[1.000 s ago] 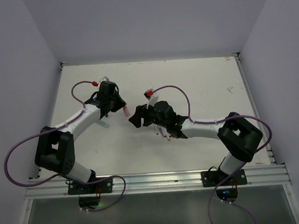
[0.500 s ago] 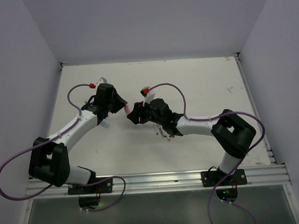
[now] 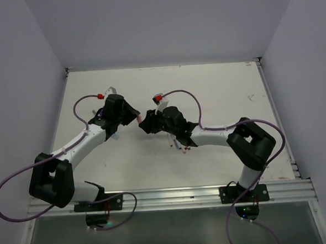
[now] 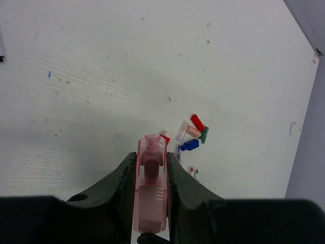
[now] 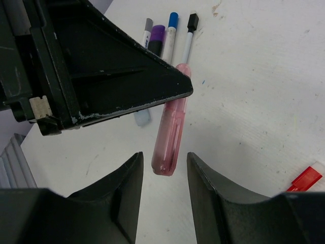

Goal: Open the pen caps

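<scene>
Right wrist view, nearest first: right gripper point(image 5: 163, 158) has its jaws parted at medium width, one finger on each side of the free end of the pink highlighter point(image 5: 172, 127). There is a gap on both sides, so no contact and nothing held. That free end is the translucent pink cap point(image 4: 152, 151), on the barrel, raised above the table point(image 3: 233, 90). A red cap point(image 5: 304, 179) lies flat on the table off to the side.

Just past it: left gripper point(image 4: 151, 158) is clamped narrow on the highlighter's barrel, which runs along between its fingers, cap end sticking out forward. A light blue piece point(image 5: 142, 118) lies on the table under this gripper; cap or barrel, cannot tell.

Farther in the right wrist view: four slim pens lie side by side, caps on: grey cap point(image 5: 148, 24), purple cap point(image 5: 158, 34), blue cap point(image 5: 173, 20), black cap point(image 5: 192, 22).

Left wrist view, beyond the highlighter tip: loose caps point(image 4: 189, 145) sit in a small cluster on the table, red, pinkish, green and blue, close together, some touching. Two pen tips point(image 4: 193, 171) show just nearer than the cluster.

Top view: both grippers meet nose to nose around mid table, left of centre, with the highlighter bridging them. A few slim pens point(image 3: 179, 147) lie just beside the right forearm
</scene>
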{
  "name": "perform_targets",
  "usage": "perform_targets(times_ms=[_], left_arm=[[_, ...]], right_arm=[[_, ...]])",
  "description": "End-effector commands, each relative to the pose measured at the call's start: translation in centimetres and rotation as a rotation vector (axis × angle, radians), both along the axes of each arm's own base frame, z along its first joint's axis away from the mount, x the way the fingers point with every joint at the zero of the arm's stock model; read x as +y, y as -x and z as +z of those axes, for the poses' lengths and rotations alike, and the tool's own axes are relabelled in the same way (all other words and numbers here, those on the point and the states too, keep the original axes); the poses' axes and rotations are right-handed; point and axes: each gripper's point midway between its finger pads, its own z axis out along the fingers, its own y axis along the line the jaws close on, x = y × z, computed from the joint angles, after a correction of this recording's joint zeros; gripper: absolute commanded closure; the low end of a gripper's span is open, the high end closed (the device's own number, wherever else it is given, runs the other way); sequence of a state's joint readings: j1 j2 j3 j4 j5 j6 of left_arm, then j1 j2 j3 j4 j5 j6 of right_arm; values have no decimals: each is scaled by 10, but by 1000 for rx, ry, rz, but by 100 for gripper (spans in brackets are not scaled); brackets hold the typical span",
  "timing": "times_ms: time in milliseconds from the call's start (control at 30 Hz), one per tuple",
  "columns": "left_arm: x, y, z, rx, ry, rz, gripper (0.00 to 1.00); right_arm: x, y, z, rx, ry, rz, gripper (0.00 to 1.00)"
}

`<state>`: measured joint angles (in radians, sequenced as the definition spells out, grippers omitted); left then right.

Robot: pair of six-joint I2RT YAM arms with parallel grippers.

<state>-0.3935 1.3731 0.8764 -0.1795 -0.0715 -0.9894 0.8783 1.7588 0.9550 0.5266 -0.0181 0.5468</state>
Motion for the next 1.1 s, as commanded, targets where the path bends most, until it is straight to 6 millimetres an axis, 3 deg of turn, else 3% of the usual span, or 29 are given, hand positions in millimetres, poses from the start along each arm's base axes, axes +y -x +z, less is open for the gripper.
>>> perform_targets(times_ms=[0, 400, 667, 867, 933, 1067], left_arm=[[-5, -4, 24, -83, 61, 11, 89], [-6, -5, 33, -117, 99, 25, 89], [-4, -7, 38, -136, 98, 40, 89], [-1, -9, 39, -144, 94, 53, 89], [1, -10, 39, -149, 89, 61, 89], [1, -10, 41, -157, 90, 64, 89]], right_arm=[[10, -13, 29, -57, -76, -10, 58], [15, -11, 26, -41, -89, 18, 62], [10, -9, 28, -44, -98, 18, 84], [6, -6, 30, -53, -96, 18, 88], [4, -5, 31, -55, -95, 19, 88], [3, -5, 36, -66, -104, 15, 69]])
